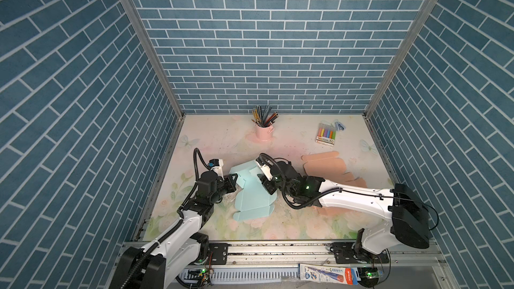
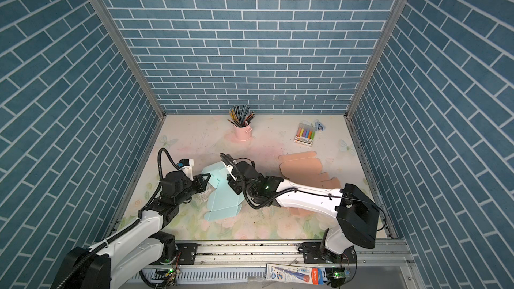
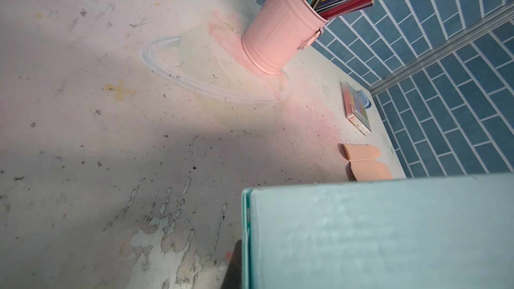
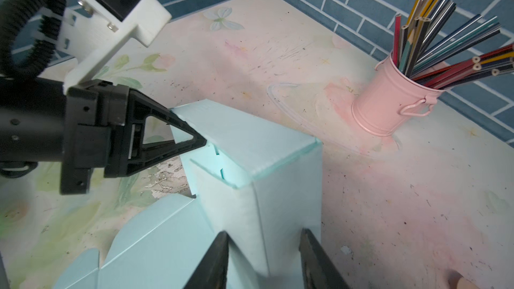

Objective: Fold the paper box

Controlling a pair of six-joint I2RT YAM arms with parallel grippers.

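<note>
Paper box (image 1: 251,201): left claw (image 4: 201,142), arm extended low, pinched shut on upper flap; right claw (image 4: 263,232) opposite, jaws apart astride raised wall, grip undeterminable.

One blue paper box (image 1: 253,201), one pink pencil bucket (image 1: 264,133) and one marker pack (image 1: 326,134).

Teal paper box (image 2: 222,204) on floral table (image 2: 278,140)

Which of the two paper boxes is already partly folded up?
The light blue box: one end stands up from the table as a folded corner. The peach box, to its right in both top views, lies spread out flat.
</note>
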